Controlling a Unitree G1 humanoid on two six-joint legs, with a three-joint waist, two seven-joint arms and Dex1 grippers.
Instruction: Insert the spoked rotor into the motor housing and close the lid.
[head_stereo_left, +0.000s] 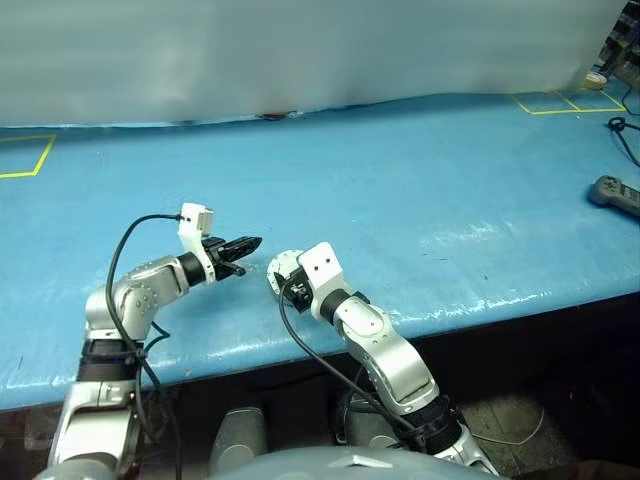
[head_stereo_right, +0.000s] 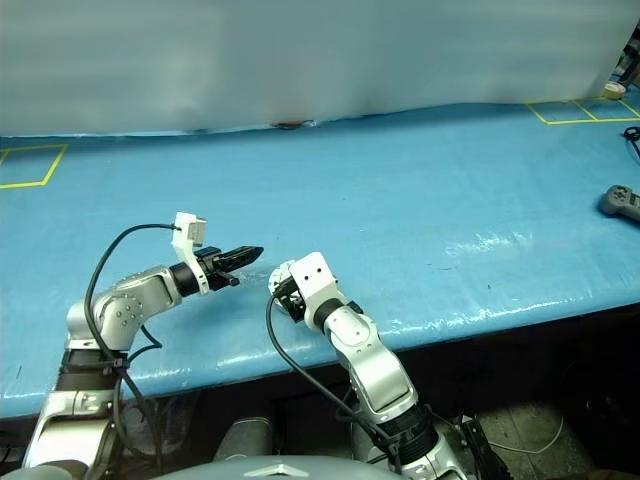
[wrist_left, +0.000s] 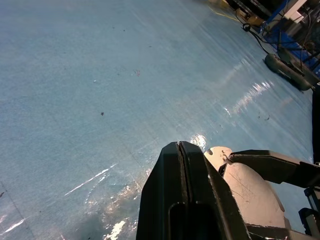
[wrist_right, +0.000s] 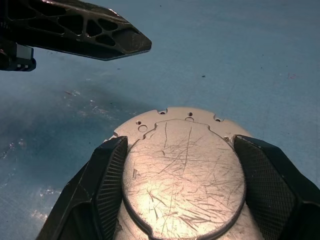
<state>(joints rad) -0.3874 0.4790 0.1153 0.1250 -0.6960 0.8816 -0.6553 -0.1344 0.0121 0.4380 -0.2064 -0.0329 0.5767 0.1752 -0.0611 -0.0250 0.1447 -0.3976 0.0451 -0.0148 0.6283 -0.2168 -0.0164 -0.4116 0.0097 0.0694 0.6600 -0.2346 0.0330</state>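
The right gripper (wrist_right: 182, 192) holds the lid (wrist_right: 182, 165) by its edges at the near edge of the desk (head_stereo_left: 400, 200), plain face showing. The left gripper (head_stereo_left: 243, 245) – fully closed – hovers just left; it should press the lid centre gently.

On the counter (head_stereo_left: 420, 190), near its front edge, the right tool (wrist_right: 175, 180) holds the lid (wrist_right: 182, 165) between its two fingers, plain face with raised centre circle toward the wrist camera. The left tool (head_stereo_left: 245, 246), fingers pressed together, hangs just to the left of the lid, its tip near but apart from it. A handheld controller (head_stereo_left: 614, 194) lies far to the right on the counter. Taped squares (head_stereo_left: 25, 158) mark the counter's far left and far right corners.
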